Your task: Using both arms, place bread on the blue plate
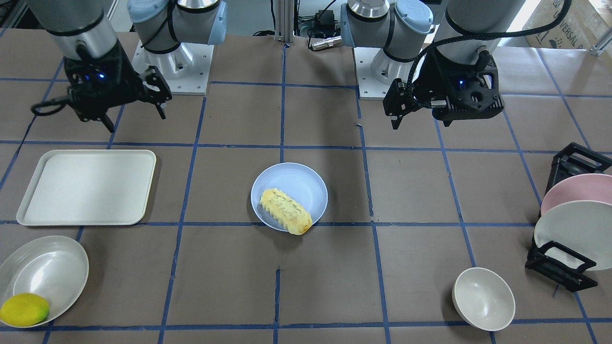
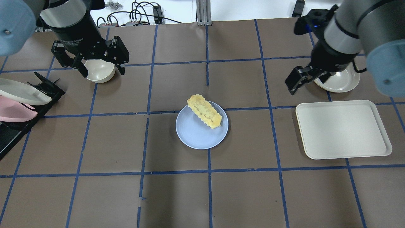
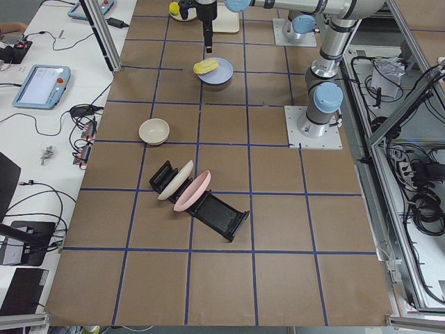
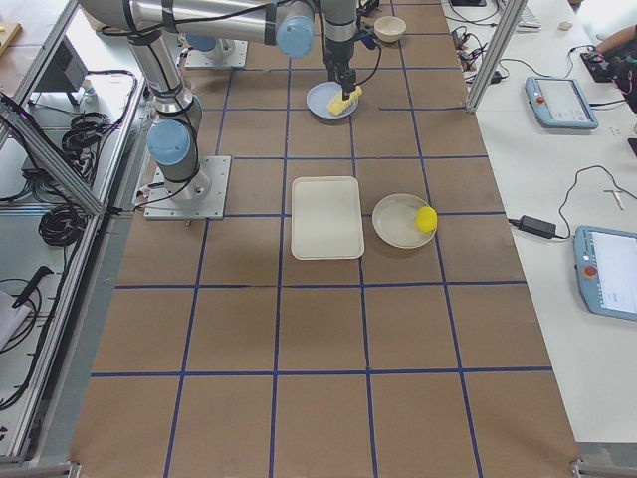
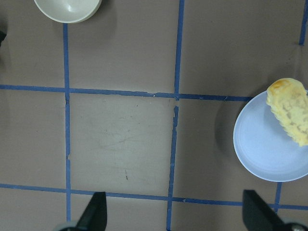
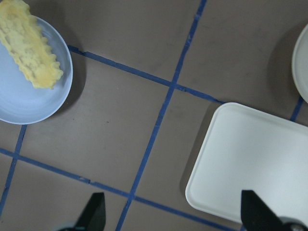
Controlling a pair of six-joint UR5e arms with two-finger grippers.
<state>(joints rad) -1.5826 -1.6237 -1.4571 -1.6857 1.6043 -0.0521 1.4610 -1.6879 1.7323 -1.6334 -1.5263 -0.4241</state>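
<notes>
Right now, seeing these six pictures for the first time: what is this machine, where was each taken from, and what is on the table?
It is a robot at a brown table: a silver-grey jointed left arm and a right arm, each ending in a black two-finger gripper. Two pictures look down from behind and in front, two from the table's ends, two from wrist cameras. In the middle a ridged pale-yellow bread loaf lies on a round pale blue plate, its browned end poking over the rim. The left gripper and the right gripper hang above the table, both open, holding nothing. Also: a cream tray, a white bowl, a yellow lemon on a pale dish, and a black rack holding a pink plate and a white plate.
</notes>
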